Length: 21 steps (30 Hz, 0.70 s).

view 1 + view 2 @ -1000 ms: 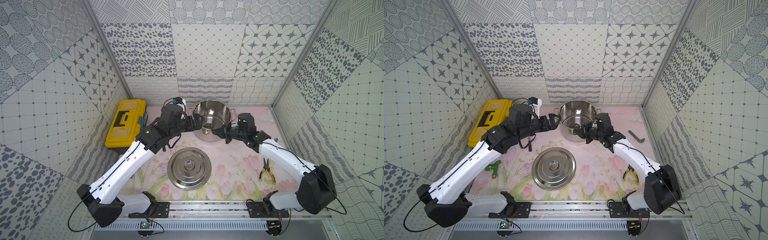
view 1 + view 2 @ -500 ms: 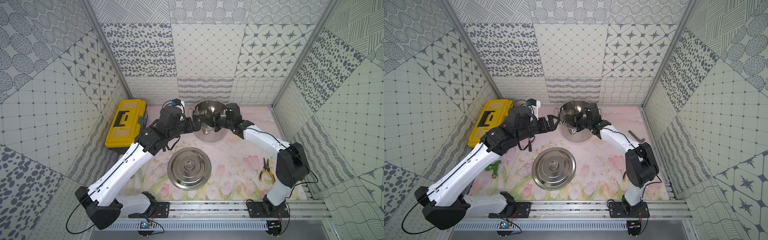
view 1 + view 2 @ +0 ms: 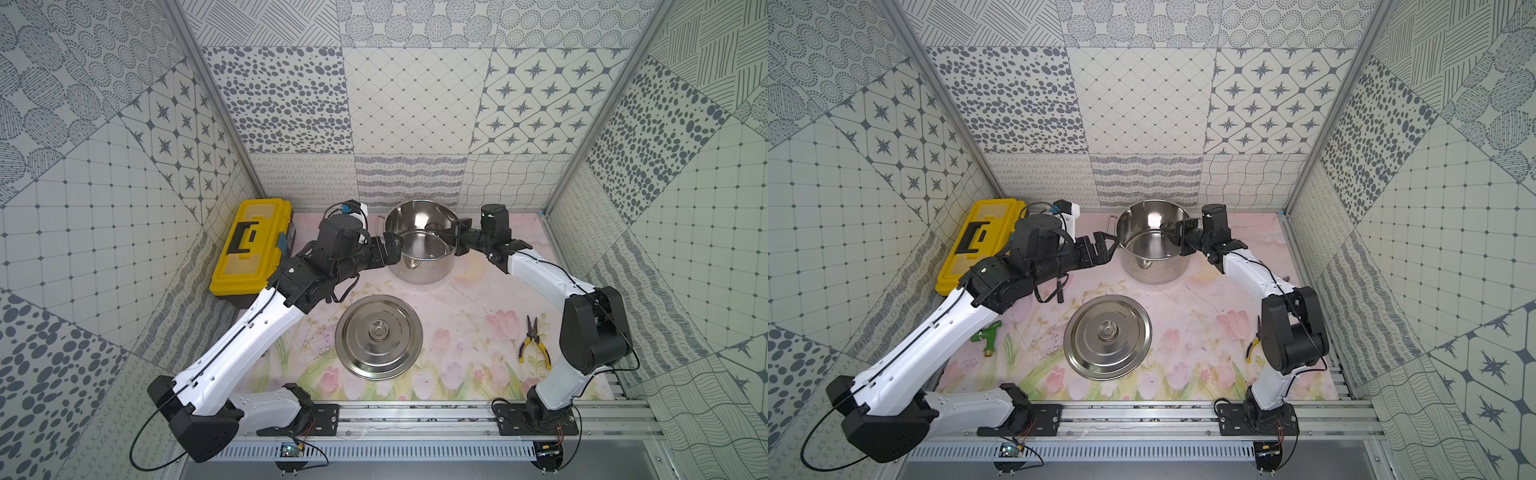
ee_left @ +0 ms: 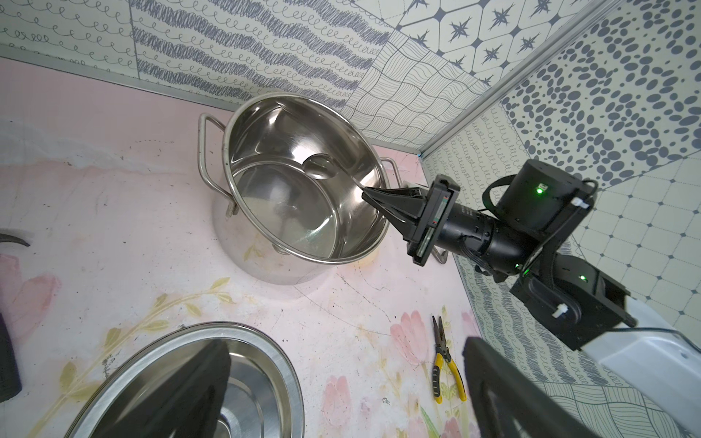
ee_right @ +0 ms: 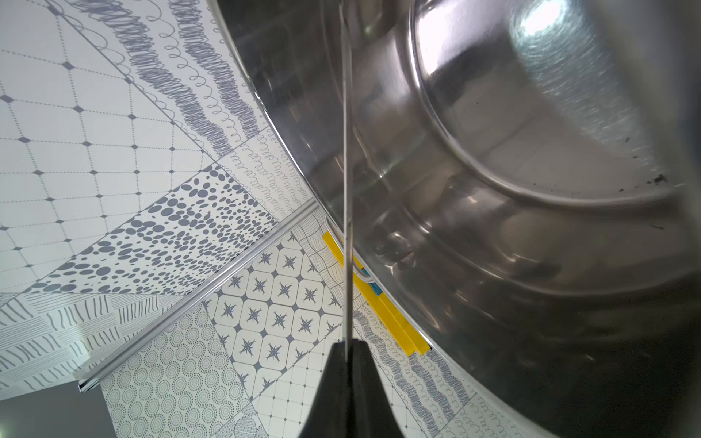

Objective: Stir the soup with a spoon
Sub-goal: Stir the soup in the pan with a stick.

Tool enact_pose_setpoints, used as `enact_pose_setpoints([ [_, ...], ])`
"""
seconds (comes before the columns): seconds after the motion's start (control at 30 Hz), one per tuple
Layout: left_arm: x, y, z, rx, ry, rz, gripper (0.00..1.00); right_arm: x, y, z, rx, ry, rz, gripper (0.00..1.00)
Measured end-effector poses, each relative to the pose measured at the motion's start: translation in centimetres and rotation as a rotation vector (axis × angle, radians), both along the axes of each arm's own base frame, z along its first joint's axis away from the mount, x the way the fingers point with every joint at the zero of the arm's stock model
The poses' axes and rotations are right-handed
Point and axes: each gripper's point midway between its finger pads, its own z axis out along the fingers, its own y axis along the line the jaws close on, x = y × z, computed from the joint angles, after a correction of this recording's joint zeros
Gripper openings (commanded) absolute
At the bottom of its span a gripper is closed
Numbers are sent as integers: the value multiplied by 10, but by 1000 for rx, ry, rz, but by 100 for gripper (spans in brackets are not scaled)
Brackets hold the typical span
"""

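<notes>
Floral mat (image 4: 113, 235), ladle (image 4: 322, 167) bowl, left wrist view

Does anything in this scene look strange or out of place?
The pot looks dry: its bare shiny bottom shows, with a few dark specks, though the right hand holds the ladle inside it. Yellow-handled pliers lie nearby, odd beside cookware.
</notes>
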Motion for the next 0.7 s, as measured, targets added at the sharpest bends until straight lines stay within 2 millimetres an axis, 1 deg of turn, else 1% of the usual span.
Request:
enact_pose_setpoints([
  [0.1,2,-2,-2,1,7,-2,100,-15,-8,4,5,-6,-2,0],
  [0.17,3,-4,-3,1,11,-5,100,-33,-12,8,11,-7,7,0],
  [0.27,4,-5,-4,1,14,-8,100,-54,-17,19,19,-22,15,0],
  [0.43,5,-7,-5,-4,18,-15,100,-79,-22,30,25,-42,23,0],
  [0.57,5,-8,-4,-9,18,-15,100,-97,-18,32,24,-38,44,0],
  [0.7,6,-9,-2,-19,11,-14,100,-111,1,26,18,-16,85,0],
])
